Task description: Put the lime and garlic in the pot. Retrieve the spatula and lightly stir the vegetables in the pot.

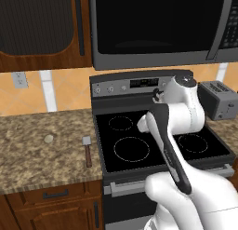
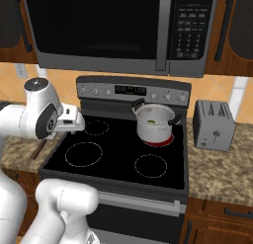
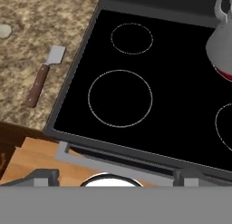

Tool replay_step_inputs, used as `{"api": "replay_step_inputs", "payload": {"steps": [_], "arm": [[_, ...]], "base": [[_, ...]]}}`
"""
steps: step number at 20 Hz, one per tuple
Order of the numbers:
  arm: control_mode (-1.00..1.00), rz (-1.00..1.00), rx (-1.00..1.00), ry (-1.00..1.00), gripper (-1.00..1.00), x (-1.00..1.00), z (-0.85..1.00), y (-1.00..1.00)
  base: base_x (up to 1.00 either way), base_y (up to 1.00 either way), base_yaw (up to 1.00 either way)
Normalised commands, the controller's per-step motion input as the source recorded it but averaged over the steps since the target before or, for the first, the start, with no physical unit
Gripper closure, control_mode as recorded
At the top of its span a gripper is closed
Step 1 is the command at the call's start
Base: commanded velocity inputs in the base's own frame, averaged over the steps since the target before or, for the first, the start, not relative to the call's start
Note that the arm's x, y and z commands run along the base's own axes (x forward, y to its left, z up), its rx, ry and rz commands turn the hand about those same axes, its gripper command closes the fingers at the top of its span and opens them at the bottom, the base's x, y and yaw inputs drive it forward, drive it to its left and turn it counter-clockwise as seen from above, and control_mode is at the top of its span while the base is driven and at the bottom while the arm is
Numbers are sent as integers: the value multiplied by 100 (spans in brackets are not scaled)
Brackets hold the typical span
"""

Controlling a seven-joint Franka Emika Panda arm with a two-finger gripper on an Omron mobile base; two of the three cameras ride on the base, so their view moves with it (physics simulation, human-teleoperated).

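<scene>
**Flat, even lighting, kinda soft renders**

Everything's lit evenly with no obvious light source. The tabletop (image 1: 42,131) granite reads bright and clear, just low-res and a bit mushy. The stove (image 3: 136,82) glass is pure black with no glare or reflections, only the thin burner rings and the red burner under the pot showing. Shadows are barely there; the spatula (image 3: 43,75) casts almost none. The microwave (image 2: 99,28) door and the upper cabinets go very dark, detail lost. The pot (image 2: 154,122) has soft shading, no hard highlights. No motion blur, no edge distortion, focus uniform across all views.
</scene>
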Motion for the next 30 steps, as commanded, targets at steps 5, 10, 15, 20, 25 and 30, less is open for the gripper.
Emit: {"api": "replay_step_inputs", "payload": {"steps": [5, 10, 15, 20, 25, 30], "arm": [[-100, 1, -1, 0, -100, 0, -17, 97], [-100, 0, 0, 0, -100, 15, -2, 60], [-100, 0, 0, 5, -100, 7, 0, 65], [-100, 0, 0, 10, -100, 12, 0, 60], [-100, 0, 0, 5, -100, 20, 0, 40], [-100, 0, 0, 2, -100, 19, 0, 19]], "base": [[0, 0, 0], [0, 0, 0], [0, 0, 0], [0, 0, 0], [0, 0, 0], [0, 0, 0]]}}
